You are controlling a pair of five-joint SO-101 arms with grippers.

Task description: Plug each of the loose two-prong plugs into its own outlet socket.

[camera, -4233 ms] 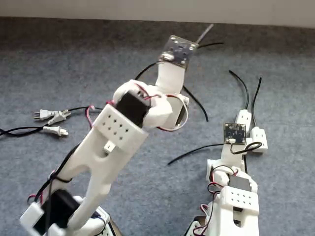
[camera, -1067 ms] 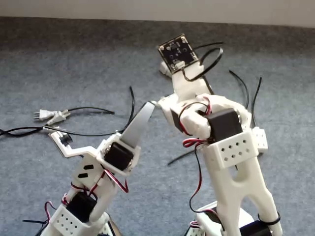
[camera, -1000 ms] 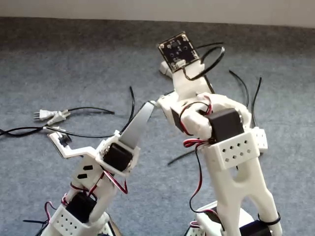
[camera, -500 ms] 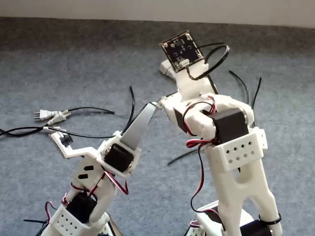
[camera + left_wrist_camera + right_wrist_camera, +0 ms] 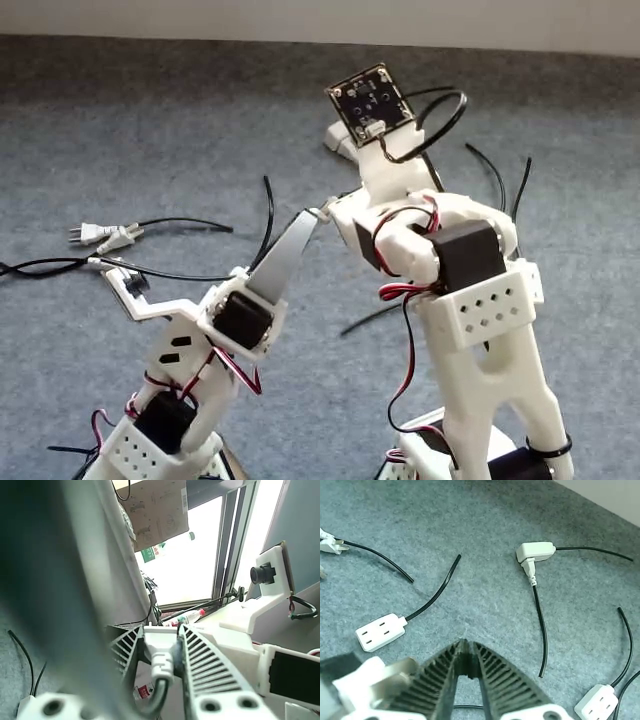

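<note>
Left gripper [image 5: 162, 629] is clamping a white plug [image 5: 159, 652] between its ribbed fingers, which are closing tight on the plug's body. The plug's cord [image 5: 162, 687] is trailing out from between them toward the wrist. In the high view the left arm [image 5: 170, 400] is rising from seven o'clock. Its gripper is pointing toward one o'clock, off the carpet [image 5: 150, 130], with the tip near the middle of the scene and just beside the right arm [image 5: 480, 330].

The right arm is rising from five o'clock and leaning toward twelve o'clock. Its right gripper [image 5: 465, 652] is holding nothing, fingers pressing together, and is hanging above the carpet.

Below it a three-hole socket block [image 5: 380, 630] is lying flat with its black lead running away from it. Well apart from that, a second socket block [image 5: 536, 551] is lying with a small plug [image 5: 529, 567] sitting against its side; how deep the prongs are going in I cannot tell. A third socket block [image 5: 596, 702] is lying farther off.

At nine o'clock in the high view, a loose plug [image 5: 84, 235] and another plug [image 5: 122, 238] are lying side by side on the carpet, nearly touching, well apart from every socket.
</note>
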